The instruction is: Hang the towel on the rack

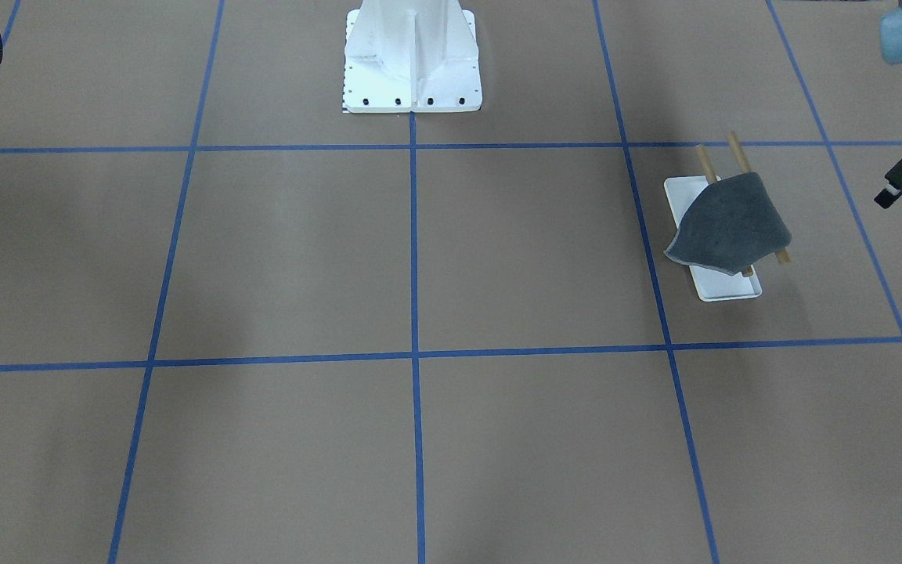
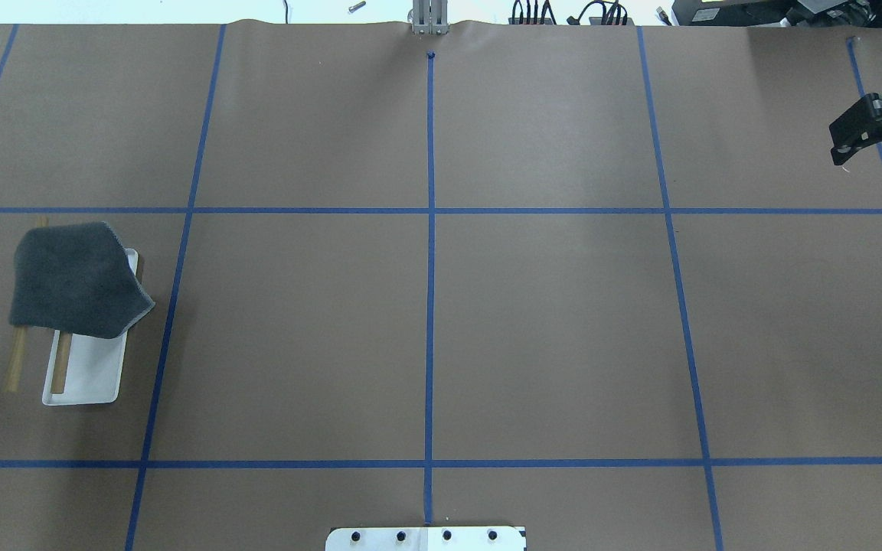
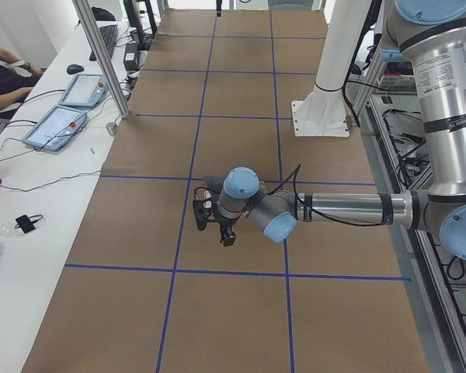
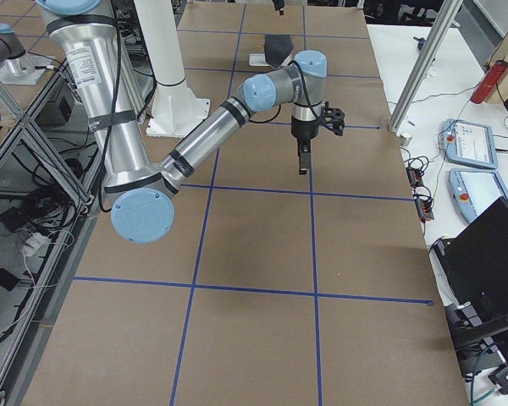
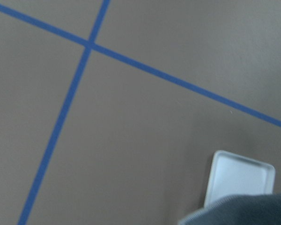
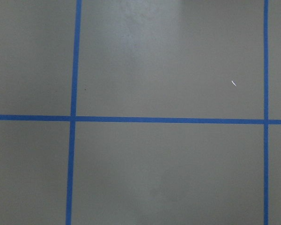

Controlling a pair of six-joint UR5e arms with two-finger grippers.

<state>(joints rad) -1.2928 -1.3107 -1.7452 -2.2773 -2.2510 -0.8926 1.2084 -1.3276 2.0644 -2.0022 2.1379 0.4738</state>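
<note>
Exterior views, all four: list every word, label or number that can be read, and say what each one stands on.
No text can be read in any view.
Dark print on the left arm's silver tube: too small to read.
Dark print on the right arm's silver tube: too small to read.
Screens of the pendants: blurred, unreadable.
The towel and the rack: no marks seen.

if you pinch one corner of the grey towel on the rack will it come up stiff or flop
Probably floppy: the towel sags over both rods, and one corner droops toward the base of the rack. Likely light, since the thin rods carry it without visibly bending. It may slide off easily, as it sits unevenly toward one end.
</note>
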